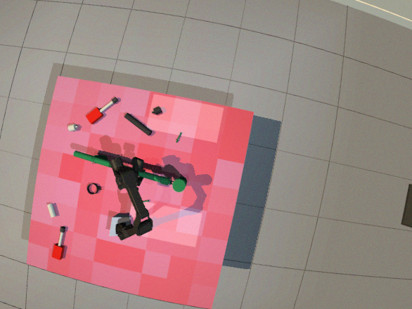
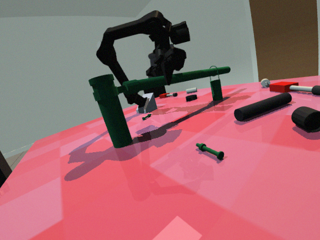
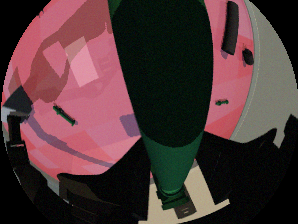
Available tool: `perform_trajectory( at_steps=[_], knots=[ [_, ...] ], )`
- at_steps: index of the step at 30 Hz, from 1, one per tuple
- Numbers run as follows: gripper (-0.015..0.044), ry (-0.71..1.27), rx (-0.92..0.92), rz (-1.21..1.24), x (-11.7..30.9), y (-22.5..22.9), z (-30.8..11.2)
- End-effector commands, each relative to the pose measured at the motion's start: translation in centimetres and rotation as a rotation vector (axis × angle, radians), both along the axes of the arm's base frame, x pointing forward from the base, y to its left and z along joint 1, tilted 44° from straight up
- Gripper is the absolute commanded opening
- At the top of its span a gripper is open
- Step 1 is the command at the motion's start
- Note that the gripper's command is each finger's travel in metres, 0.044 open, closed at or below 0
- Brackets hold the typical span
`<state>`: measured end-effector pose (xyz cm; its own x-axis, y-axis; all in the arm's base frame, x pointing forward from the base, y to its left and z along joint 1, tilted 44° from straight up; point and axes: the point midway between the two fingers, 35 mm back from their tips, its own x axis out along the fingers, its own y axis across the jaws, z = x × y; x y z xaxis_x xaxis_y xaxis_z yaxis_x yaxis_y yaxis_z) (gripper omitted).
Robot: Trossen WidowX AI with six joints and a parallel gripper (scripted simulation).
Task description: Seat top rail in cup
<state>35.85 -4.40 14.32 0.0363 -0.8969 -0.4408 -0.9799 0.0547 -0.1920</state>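
Note:
The green rail (image 1: 84, 156) (image 2: 191, 75) (image 3: 167, 75) runs, slightly tilted, through the wire loop cap (image 2: 218, 75) on the short post (image 2: 216, 90). Its near end meets the rail-end cup (image 1: 163, 180) (image 2: 132, 85) beside the big post (image 1: 179, 185) (image 2: 113, 120) and appears inside the cup's mouth; the depth is hidden. The brace band (image 2: 96, 95) sits high, just under the post cap (image 2: 101, 78). My gripper (image 2: 167, 79) (image 3: 167, 134) is shut on the rail, between cup and loop, nearer the cup. The arm hides the grip in the top view.
Green bolts (image 1: 178, 137) (image 2: 209, 151) (image 3: 64, 115) lie on both sides of the rail. A black tube (image 1: 138, 123) (image 2: 262, 107) and a short black cylinder (image 1: 157, 110) (image 2: 306, 118) lie on one side. A black ring clamp, white cylinders, red-headed tools and a pale block (image 1: 114, 226) also lie around.

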Motion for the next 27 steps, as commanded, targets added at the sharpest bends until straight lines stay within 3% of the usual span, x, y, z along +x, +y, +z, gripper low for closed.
perform_trajectory(
  at_steps=[1, 27],
  knots=[
    [0.0, -0.012, -0.009, 0.006, 0.06, -0.17, 0.58],
    [0.0, -0.012, -0.009, 0.006, -0.07, -0.64, 1.07]
  ],
)
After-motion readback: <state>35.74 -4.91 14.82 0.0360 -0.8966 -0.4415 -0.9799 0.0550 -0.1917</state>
